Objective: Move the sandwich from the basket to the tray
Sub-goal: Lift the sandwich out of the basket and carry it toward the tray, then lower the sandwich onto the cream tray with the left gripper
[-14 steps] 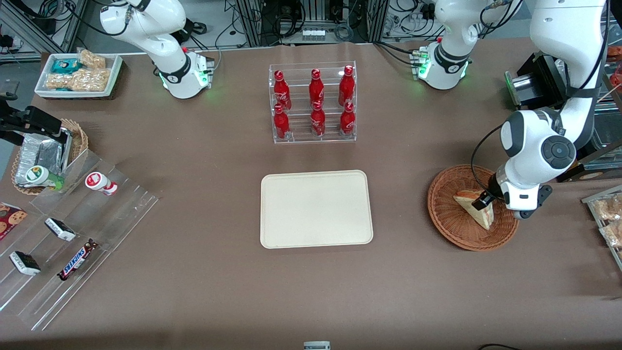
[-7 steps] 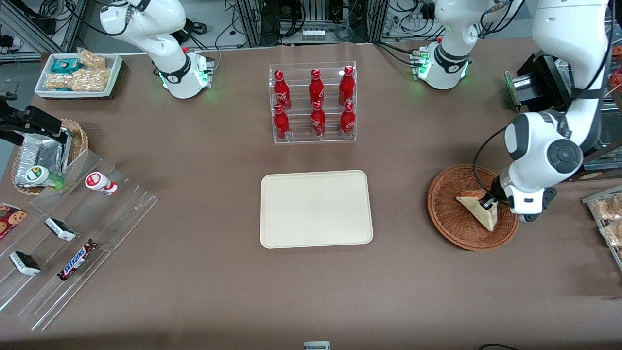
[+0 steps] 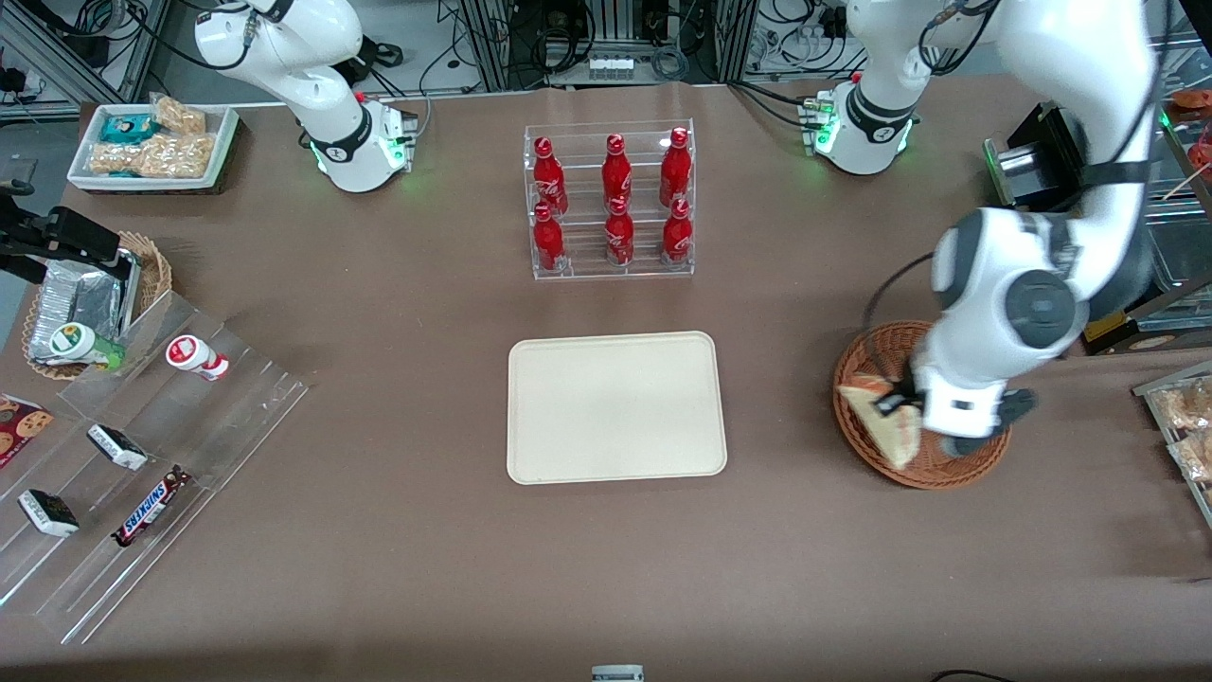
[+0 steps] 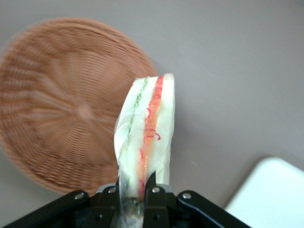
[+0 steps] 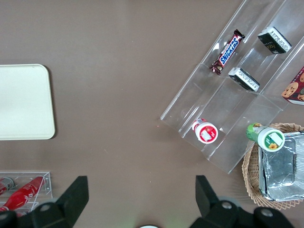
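Note:
My left gripper is shut on the sandwich, a clear-wrapped pale wedge with red-orange and green filling. It holds the wedge lifted above the edge of the reddish-brown wicker basket that faces the tray. In the left wrist view the gripper pinches the wedge's end between both fingers, with the basket empty below. The cream-beige tray lies empty at mid-table, its corner showing in the wrist view.
A clear rack of red bottles stands farther from the camera than the tray. A clear stepped shelf with snack bars, a small wicker basket with a foil pack and a white tray of snacks lie toward the parked arm's end.
My gripper has lifted the sandwich off the basket floor and carried it toward the tray, from the basket's middle to its tray-facing edge.

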